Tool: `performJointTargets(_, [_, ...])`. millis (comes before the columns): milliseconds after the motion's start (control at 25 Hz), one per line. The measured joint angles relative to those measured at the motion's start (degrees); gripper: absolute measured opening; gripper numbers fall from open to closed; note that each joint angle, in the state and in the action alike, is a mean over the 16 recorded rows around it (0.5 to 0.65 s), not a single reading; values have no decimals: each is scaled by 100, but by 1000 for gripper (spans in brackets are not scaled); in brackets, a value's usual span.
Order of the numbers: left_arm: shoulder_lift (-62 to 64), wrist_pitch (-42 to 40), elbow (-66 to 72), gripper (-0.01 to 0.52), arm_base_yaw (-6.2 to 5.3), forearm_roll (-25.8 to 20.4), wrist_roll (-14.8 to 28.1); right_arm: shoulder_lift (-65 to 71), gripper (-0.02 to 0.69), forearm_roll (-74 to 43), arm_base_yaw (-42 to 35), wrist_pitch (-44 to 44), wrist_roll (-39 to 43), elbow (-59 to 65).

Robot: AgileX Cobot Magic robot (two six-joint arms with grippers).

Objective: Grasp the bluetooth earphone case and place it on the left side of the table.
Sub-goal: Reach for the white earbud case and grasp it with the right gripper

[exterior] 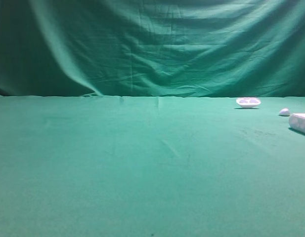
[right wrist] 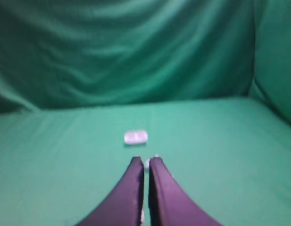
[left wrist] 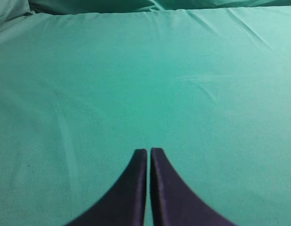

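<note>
Green cloth covers the whole table (exterior: 117, 163) and hangs as a curtain (exterior: 152, 44) behind it, and nothing on it suggests the task has got under way. The earphone case (exterior: 300, 122), a smooth white oblong, lies at the far right edge of the high view, partly cut off by the frame, so it sits on the wrong side and is not yet grasped. Near it are a small white pebble-like piece (exterior: 284, 112) just beside it and a shallow white dish (exterior: 248, 102) a little further left and back. All of the work is left: reaching the case, closing on it, carrying it across and setting it down on the left. Neither arm shows in the high view. In the right wrist view the right hand (right wrist: 146, 161) has its dark fingers pressed together with only a thin slit between them, holding nothing, and the case (right wrist: 136, 137) lies ahead of the tips, apart from them and slightly to the left of their line. That view is soft, so the small pale speck right at the fingertips may be the pebble piece, but I cannot be sure. The left hand (left wrist: 148, 150) is likewise closed and empty over bare cloth, no object near it.
</note>
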Motion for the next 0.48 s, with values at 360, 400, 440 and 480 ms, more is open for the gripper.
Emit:
performJointTargets(360, [0, 0, 0, 0, 0, 0, 0, 904, 0, 190, -7, -135, -281, -980])
performJointTargets(400, [0, 0, 0, 0, 0, 0, 0, 1090, 0, 222, -8, 56, -314, -1145])
performJointTargets(440, [0, 0, 0, 0, 0, 0, 0, 1294, 0, 251, -9, 280, -348, -1317])
performJointTargets(480, [0, 0, 0, 0, 0, 0, 0, 1514, 0, 277, -9, 523, -382, -1495])
